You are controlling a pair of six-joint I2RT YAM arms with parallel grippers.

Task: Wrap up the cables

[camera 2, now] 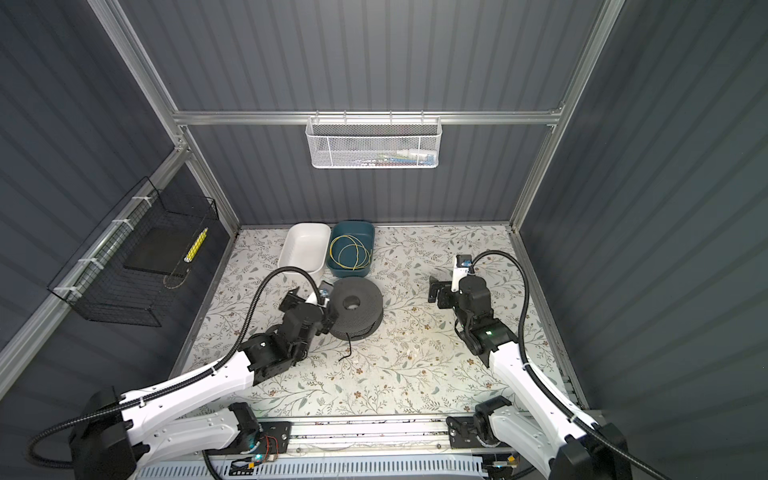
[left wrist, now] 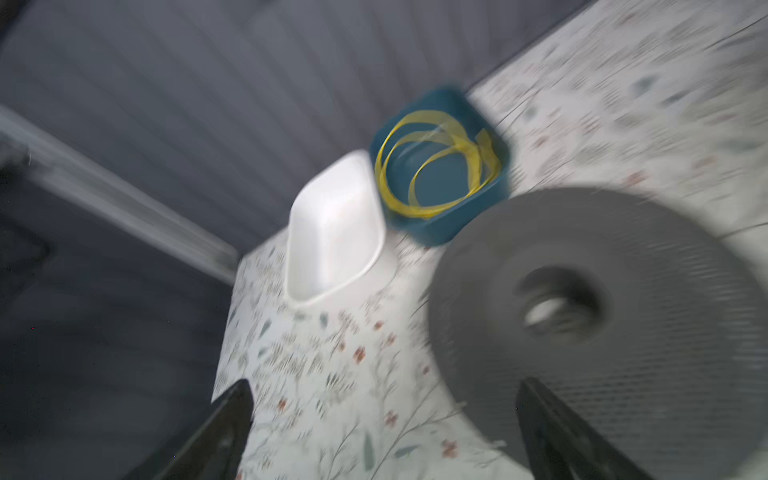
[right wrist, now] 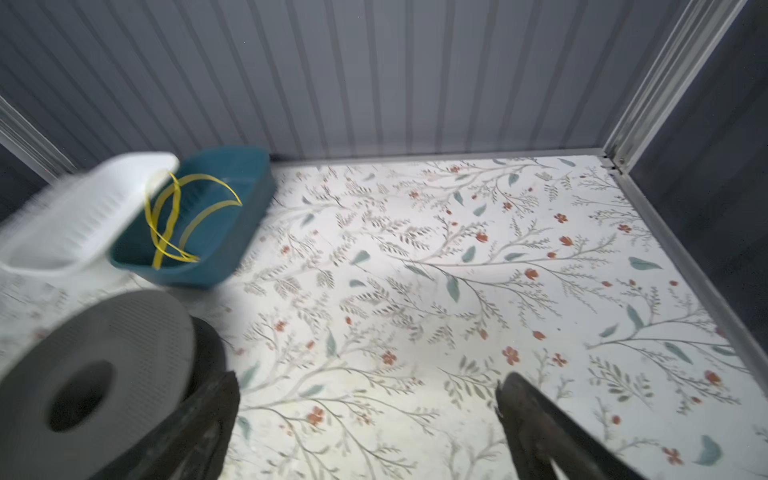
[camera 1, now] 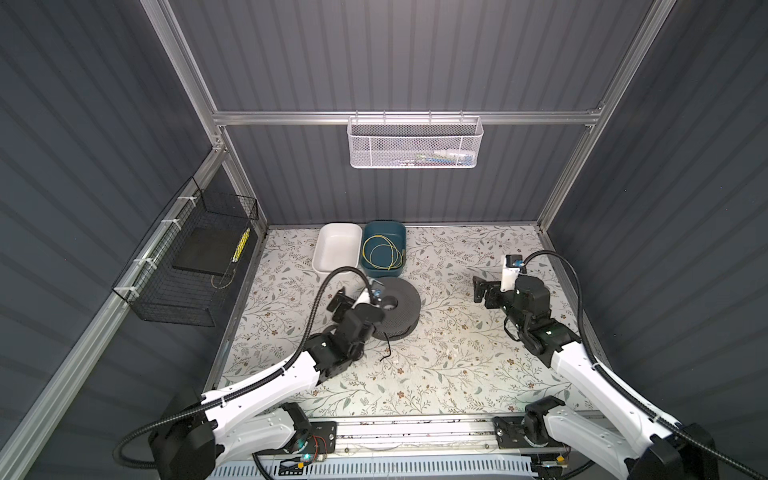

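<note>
A black spool [camera 1: 399, 299] stands mid-table, with the black cable wound on it. A loose tail of that black cable [camera 1: 387, 347] hangs from its near side down onto the table. A yellow cable [camera 1: 382, 251] lies coiled in the teal bin [camera 1: 370, 272] at the back. My left gripper [camera 1: 355, 301] hovers at the spool's left edge, open and empty; in the blurred left wrist view the left gripper [left wrist: 384, 386] has the spool [left wrist: 623, 311] behind one finger. My right gripper [camera 1: 484, 291] is open and empty over bare table, well right of the spool [right wrist: 95, 374].
An empty white bin [camera 1: 336, 249] sits left of the teal one. A black wire basket [camera 1: 187, 266] hangs on the left wall and a white mesh basket [camera 1: 415, 143] on the back wall. Grey walls enclose the floral table [camera 1: 457, 365] on three sides.
</note>
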